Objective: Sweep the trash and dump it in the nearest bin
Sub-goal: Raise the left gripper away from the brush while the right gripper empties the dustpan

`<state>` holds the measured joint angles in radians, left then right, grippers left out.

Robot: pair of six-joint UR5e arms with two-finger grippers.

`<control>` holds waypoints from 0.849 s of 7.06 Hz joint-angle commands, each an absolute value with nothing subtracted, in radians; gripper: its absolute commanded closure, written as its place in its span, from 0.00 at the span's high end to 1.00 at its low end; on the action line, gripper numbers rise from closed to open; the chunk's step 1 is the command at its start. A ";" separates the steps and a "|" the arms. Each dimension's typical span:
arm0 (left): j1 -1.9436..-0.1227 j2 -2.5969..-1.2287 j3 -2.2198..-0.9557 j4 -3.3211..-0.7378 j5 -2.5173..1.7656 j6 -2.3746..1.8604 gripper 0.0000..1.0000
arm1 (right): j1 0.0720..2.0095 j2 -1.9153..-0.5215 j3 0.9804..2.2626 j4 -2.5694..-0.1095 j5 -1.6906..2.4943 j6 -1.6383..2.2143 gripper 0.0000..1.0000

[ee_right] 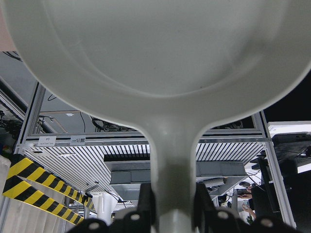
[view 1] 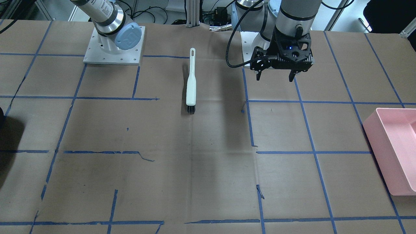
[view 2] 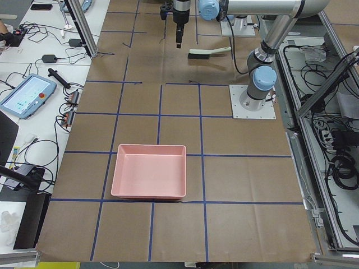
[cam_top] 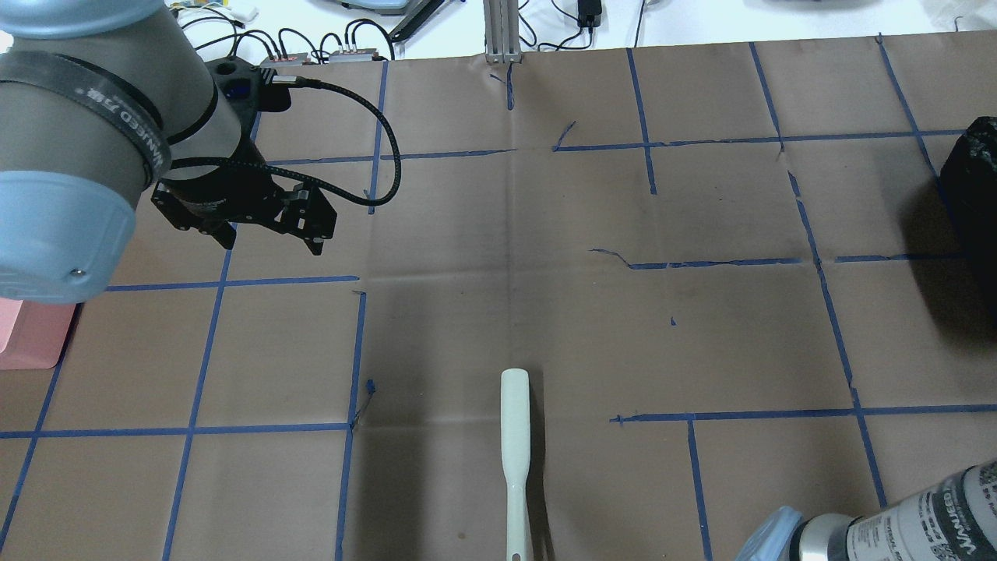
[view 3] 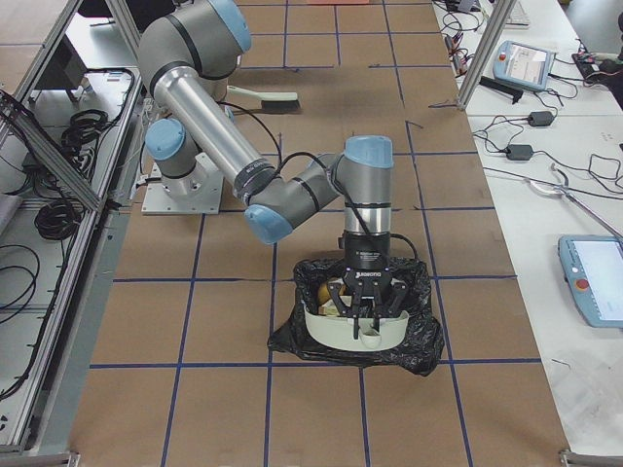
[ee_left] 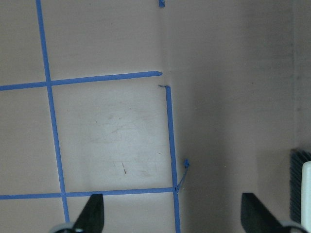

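Plainly readable writing is scarce. Both the left arm (cam_top: 78, 156) and the right arm (cam_top: 919, 522) carry bands of white lettering that begin UNIV, the rest blurred. A blue cap (view 1: 128, 35) on the right arm's base joint bears an embossed UR mark. White lettering on the right gripper (view 3: 367, 323) is too small to read, and so is a small label on the frame seen from the right wrist.

That right gripper (ee_right: 172, 194) is clamped on the handle of a white pan (view 3: 341, 336), which it holds tipped over an open black bag (view 3: 419, 331) at the table's right end. A yellow-brown lump, seemingly the potato (view 3: 325, 292), shows in the bag just behind the pan's rim; the bread cannot be made out.

The left gripper (view 1: 275, 79) hangs above the table (view 1: 201, 169) with its jaws spread wide and nothing between them; its fingers (ee_left: 95, 213) frame blue tape (ee_left: 170, 141) on the paper below.

A white brush (view 1: 191, 84) with black bristles lies flat near the robot's side of the table, midway between the two bases, well apart from the left gripper. Brown paper with a tape grid spreads wide from it toward the far edge. A pink bin (view 2: 148, 147) sits near the left end, well apart from the brush and the left gripper, with a strip of paper between it and that end's edge
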<state>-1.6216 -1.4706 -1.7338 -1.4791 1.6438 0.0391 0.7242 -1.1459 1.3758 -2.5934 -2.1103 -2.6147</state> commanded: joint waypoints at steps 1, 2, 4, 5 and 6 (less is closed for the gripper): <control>-1.621 -1.473 -1.723 -1.479 1.644 0.046 0.99 | 0.727 -1.146 1.382 -2.612 -2.114 -2.617 0.06; -1.621 -1.473 -1.721 -1.479 1.643 0.045 0.99 | 0.729 -1.146 1.382 -2.612 -2.114 -2.617 0.06; -1.621 -1.476 -1.723 -1.477 1.641 0.044 0.99 | 0.744 -1.176 1.393 -2.611 -2.115 -2.617 0.06; -1.623 -1.477 -1.723 -1.477 1.641 0.044 0.99 | 0.764 -1.211 1.429 -2.612 -2.115 -2.618 0.06; -1.628 -1.479 -1.723 -1.477 1.641 0.043 0.99 | 0.776 -1.263 1.472 -2.614 -2.132 -2.614 0.06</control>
